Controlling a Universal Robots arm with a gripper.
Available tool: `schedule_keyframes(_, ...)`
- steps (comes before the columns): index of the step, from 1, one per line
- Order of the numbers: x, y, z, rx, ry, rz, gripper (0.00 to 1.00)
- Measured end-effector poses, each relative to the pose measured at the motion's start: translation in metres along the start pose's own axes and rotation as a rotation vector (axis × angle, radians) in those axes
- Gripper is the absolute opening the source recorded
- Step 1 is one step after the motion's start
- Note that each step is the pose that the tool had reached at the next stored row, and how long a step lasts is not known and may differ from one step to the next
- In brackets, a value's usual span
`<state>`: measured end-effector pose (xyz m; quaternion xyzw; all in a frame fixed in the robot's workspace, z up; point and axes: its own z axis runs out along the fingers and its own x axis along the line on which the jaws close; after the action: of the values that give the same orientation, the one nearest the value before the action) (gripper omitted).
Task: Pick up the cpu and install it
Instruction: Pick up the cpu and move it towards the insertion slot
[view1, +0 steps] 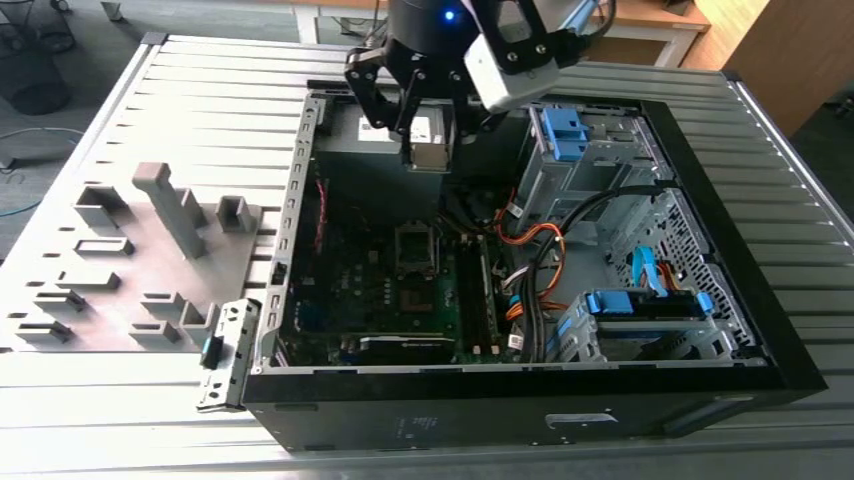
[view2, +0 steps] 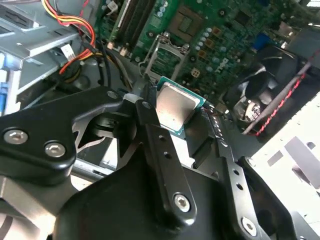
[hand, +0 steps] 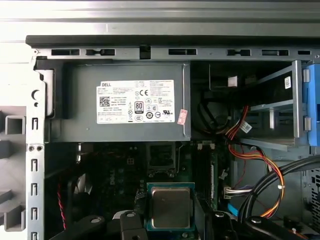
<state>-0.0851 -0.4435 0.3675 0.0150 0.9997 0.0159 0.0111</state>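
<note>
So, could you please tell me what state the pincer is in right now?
Pincer: closed, holding the cpu.

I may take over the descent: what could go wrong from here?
1. The gripper holds the cpu only by its edges above the open case; a slip could drop it onto the motherboard.
2. Orange cables run near the open socket; the wide gripper might snag them going down.
</note>
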Motion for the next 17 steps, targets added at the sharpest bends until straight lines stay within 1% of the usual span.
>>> schedule_keyframes(2,-0.0016,0.0000,0.0000,0.0000,0.0000,0.000,0.47)
schedule_keyframes(9,-0.0020,-0.0006,0.0001,-0.0001,-0.0001,0.000,0.47)
schedule_keyframes(11,-0.0020,-0.0022,0.0002,-0.0001,-0.0001,0.000,0.47)
schedule_keyframes(17,-0.0022,-0.0104,0.0005,-0.0001,-0.0001,0.000,0.47)
